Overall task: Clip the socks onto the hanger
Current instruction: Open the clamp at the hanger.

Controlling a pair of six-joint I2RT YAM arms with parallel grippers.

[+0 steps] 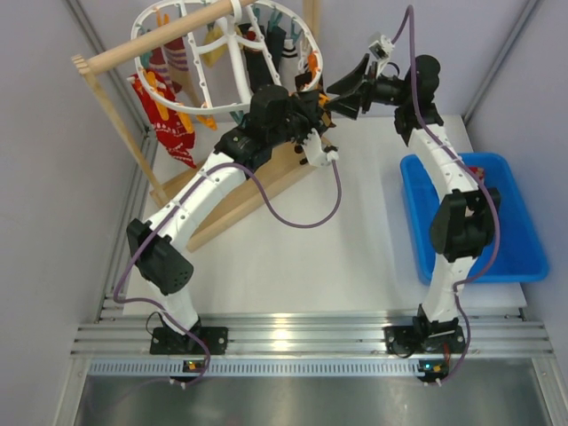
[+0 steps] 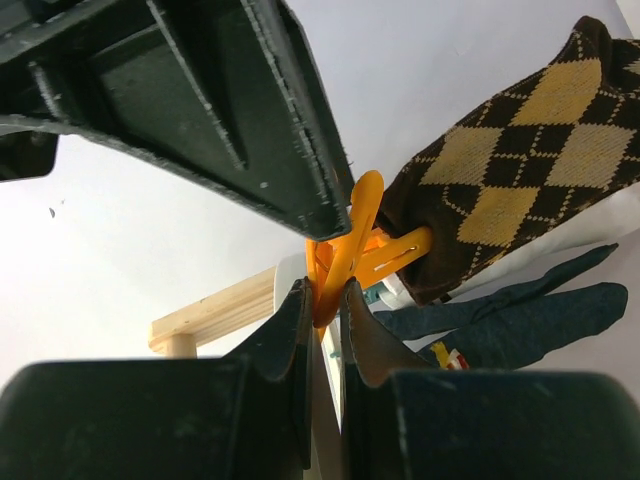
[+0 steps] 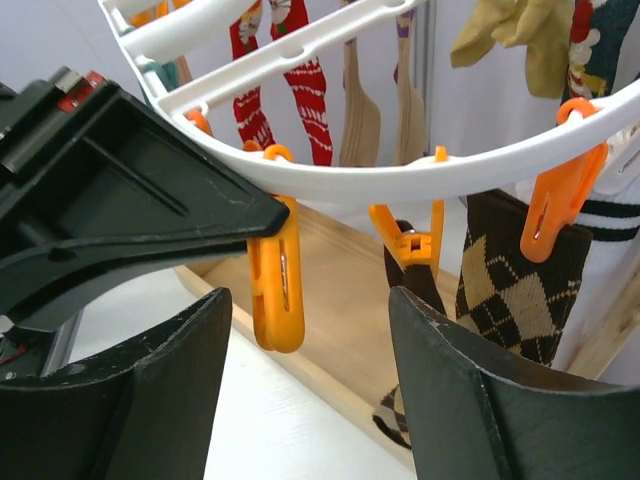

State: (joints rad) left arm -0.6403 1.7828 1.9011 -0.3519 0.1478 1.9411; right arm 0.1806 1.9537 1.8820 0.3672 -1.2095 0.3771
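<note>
The white oval hanger (image 1: pixel 226 53) hangs from a wooden rod at the back left, with orange clips and several socks on it. My left gripper (image 2: pixel 325 295) is shut on the handles of an orange clip (image 2: pixel 350 240); it also shows in the top view (image 1: pixel 312 105). The cuff of a brown-and-black argyle sock (image 2: pixel 520 160) sits at that clip's mouth. My right gripper (image 3: pixel 310 330) is open and empty under the hanger's ring (image 3: pixel 400 175), with my left gripper's orange clip (image 3: pixel 277 290) between its fingers. The argyle sock (image 3: pixel 510 290) hangs just to its right.
The wooden rack's base boards (image 1: pixel 257 191) stand under the hanger. Red patterned socks (image 3: pixel 300 90), a yellow sock (image 3: pixel 510 30) and a dark grey sock (image 2: pixel 510 315) hang nearby. A blue bin (image 1: pixel 510 222) sits on the right behind my right arm.
</note>
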